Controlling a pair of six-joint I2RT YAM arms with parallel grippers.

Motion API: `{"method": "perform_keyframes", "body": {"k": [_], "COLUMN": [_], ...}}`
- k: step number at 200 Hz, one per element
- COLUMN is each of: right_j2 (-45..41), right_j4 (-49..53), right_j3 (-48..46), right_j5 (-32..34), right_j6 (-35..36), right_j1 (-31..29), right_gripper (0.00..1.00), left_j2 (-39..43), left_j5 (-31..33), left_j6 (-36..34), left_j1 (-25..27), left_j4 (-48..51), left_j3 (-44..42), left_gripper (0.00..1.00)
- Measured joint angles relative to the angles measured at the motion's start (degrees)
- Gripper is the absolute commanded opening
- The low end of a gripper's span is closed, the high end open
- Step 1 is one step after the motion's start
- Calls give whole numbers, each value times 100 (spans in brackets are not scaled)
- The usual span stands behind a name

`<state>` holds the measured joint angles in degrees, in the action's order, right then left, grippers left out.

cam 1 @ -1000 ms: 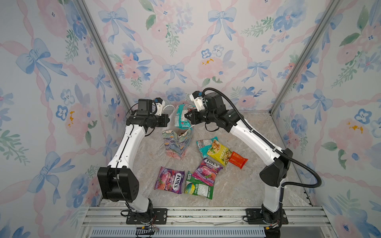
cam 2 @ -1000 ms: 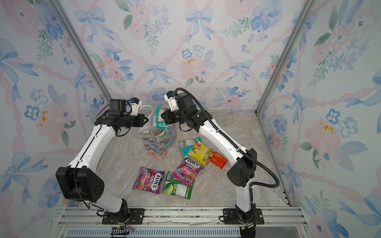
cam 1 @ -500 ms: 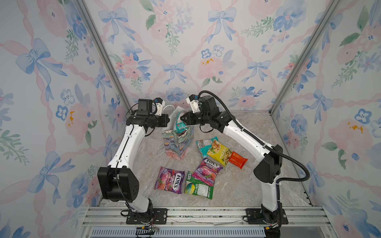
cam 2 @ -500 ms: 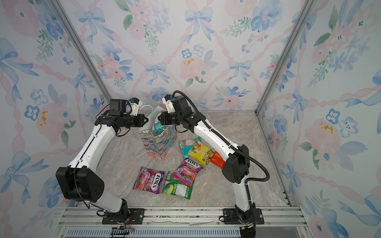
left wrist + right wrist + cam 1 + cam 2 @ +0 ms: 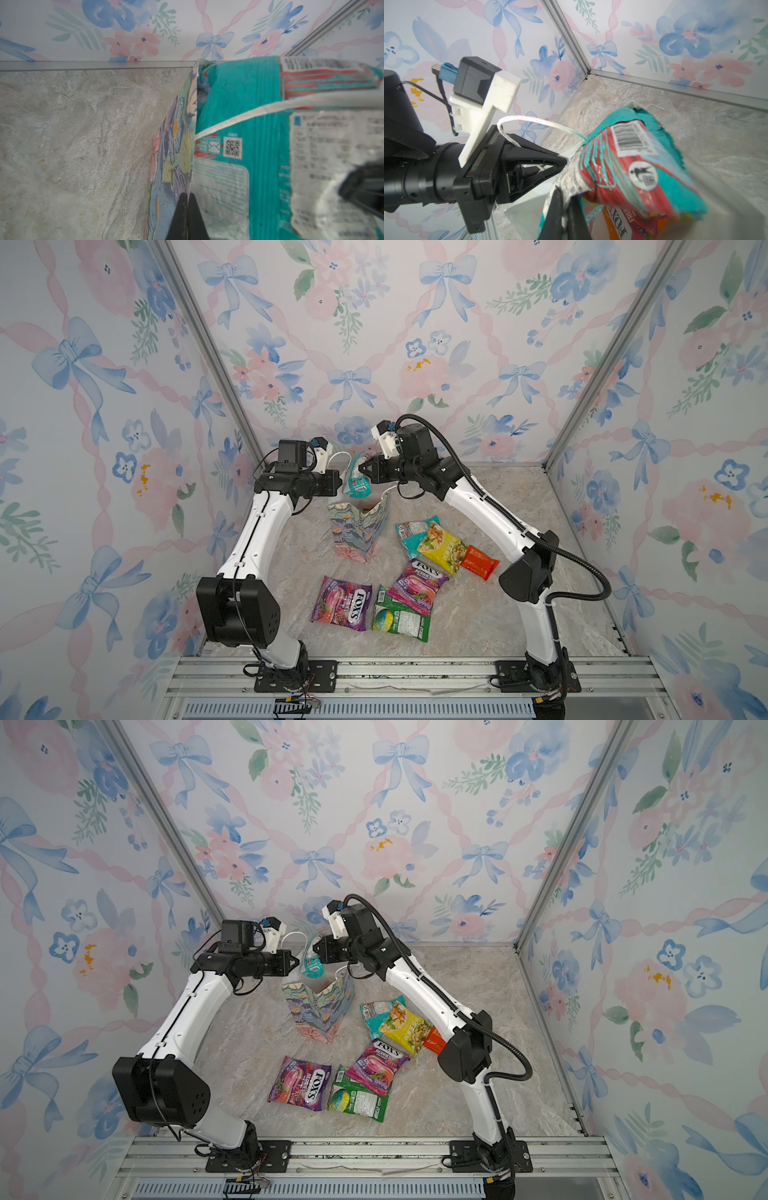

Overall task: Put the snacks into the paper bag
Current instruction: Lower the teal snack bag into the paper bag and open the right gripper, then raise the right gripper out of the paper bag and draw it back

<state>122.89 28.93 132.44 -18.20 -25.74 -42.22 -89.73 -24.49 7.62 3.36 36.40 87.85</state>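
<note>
Snack (image 5: pixel 357 483) (handle (image 5: pixel 239 118) across it) above paper bag (image 5: pixel 357 531).

The paper bag (image 5: pixel 353 531) is matt printed paper with a white cord handle (image 5: pixel 239 120), the teal packet (image 5: pixel 358 481) just above it glossy crinkled film, the tabletop (image 5: pixel 478 614) beneath it smooth, stone-look.

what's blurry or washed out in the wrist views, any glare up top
Left wrist view: the glossy teal snack packet blurs and washes out near the lens, while the floral paper bag wall and marble table look sharper. Right wrist view: the packet smears toward the lens; the left gripper is crisp. Both top views: even light, sheen on the purple FOX'S packet.
</note>
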Motion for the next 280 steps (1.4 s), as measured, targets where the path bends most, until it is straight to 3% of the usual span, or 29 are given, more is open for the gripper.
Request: {"method": "perform_keyframes", "body": {"k": [81,166,183,211,235,266,280], "right_j2": [81,2,-72,-227,-431,-717,-863], "right_j4": [251,11,-39,-144,-179,-227,-254], "right_j3": [195,-728,-807,-922,-1003,-1003,-1005], "right_j5": [17,-2,-4,-7,24,63,90], "right_j6": [151,81,81,55,81,223,273], "right_j1": [11,9,9,13,31,96,142], "right_gripper": [0,0,12,58,83,100,96], "left_j2": [0,0,0,0,0,0,0], "left_j5": [0,0,0,0,0,0,0], "left_j6": [0,0,0,0,0,0,0], "left_j1": [0,0,0,0,0,0,0], "left_j4": [0,13,13,13,15,13,13], "left_j3": [0,0,0,0,0,0,0], "left_gripper": [0,0,0,0,0,0,0]}}
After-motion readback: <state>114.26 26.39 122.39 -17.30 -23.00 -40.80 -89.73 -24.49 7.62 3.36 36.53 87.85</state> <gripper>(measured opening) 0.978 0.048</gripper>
